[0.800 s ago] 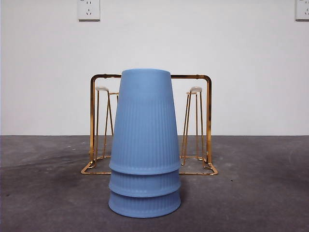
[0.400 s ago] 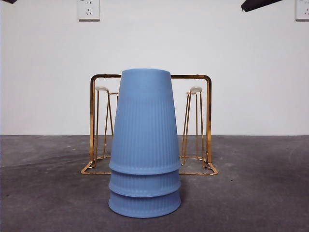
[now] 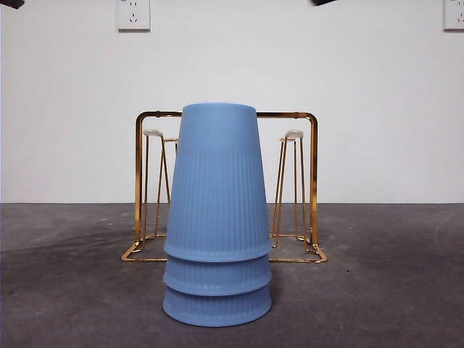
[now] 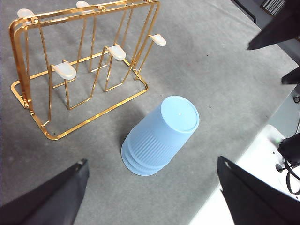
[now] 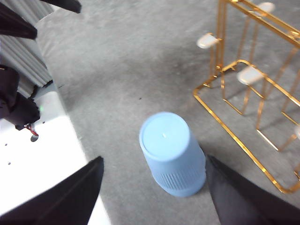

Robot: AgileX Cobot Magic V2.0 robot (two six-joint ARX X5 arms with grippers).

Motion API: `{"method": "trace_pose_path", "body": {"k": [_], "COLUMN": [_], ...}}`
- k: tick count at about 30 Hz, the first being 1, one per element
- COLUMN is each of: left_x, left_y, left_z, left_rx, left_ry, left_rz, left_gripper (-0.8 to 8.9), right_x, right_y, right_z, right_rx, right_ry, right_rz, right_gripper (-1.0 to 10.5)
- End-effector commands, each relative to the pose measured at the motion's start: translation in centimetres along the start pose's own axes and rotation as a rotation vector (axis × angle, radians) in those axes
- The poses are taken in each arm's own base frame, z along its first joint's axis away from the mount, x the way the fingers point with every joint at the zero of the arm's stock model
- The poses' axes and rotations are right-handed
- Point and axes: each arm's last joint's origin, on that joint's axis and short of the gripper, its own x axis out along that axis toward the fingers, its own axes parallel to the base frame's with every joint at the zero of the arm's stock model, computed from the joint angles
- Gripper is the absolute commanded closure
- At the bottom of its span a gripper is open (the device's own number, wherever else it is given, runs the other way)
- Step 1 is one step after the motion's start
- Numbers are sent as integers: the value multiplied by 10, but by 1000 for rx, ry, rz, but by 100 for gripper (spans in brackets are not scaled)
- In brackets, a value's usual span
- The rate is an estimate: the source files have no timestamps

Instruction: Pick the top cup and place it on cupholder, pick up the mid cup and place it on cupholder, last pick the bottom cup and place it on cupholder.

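Three ribbed blue cups stand nested upside down on the grey table: top cup point(image 3: 217, 181), mid cup point(image 3: 217, 275), bottom cup point(image 3: 217, 308). The stack also shows in both wrist views point(image 4: 159, 136) point(image 5: 173, 152). Just behind it stands the gold wire cupholder point(image 3: 313, 181) point(image 4: 33, 108) point(image 5: 225, 103), with nothing on its white-tipped prongs. My left gripper point(image 4: 152, 161) hangs high above the stack, open and holding nothing. My right gripper point(image 5: 153, 158) is also open, above the stack from the other side. In the front view only black tips show at the top edge point(image 3: 322, 2) point(image 3: 11, 3).
A white wall with two sockets point(image 3: 133, 14) rises behind the table. A white table border with cables lies beyond the grey mat point(image 4: 267, 154) point(image 5: 37, 150). The other arm's dark jaws show at a corner of each wrist view point(image 4: 276, 28) point(image 5: 61, 4).
In the front view, the black tip at the top edge has slid left from the upper right toward the middle. The cups and rack have not moved.
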Motion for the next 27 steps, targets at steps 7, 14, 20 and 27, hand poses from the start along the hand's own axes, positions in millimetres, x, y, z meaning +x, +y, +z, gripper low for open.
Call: {"method": "trace_pose_path", "body": {"k": [7, 14, 20, 27], "left_x": [-3, -3, -3, -3], "left_y": [-3, -3, -3, -3], "left_z": [7, 7, 7, 7], "left_rx": [12, 12, 15, 15], "left_ry": [-29, -29, -33, -33], "left_rz": [-10, -10, -10, -10], "left_gripper": [379, 380, 379, 379], "right_x": [48, 80, 100, 117], "right_y": [0, -5, -7, -10], "right_z": [20, 16, 14, 10], "right_rx": [-16, -29, -35, -26], "right_ry": [97, 187, 212, 253], "right_rz": [15, -20, -18, -19], "right_gripper": [535, 535, 534, 531]}}
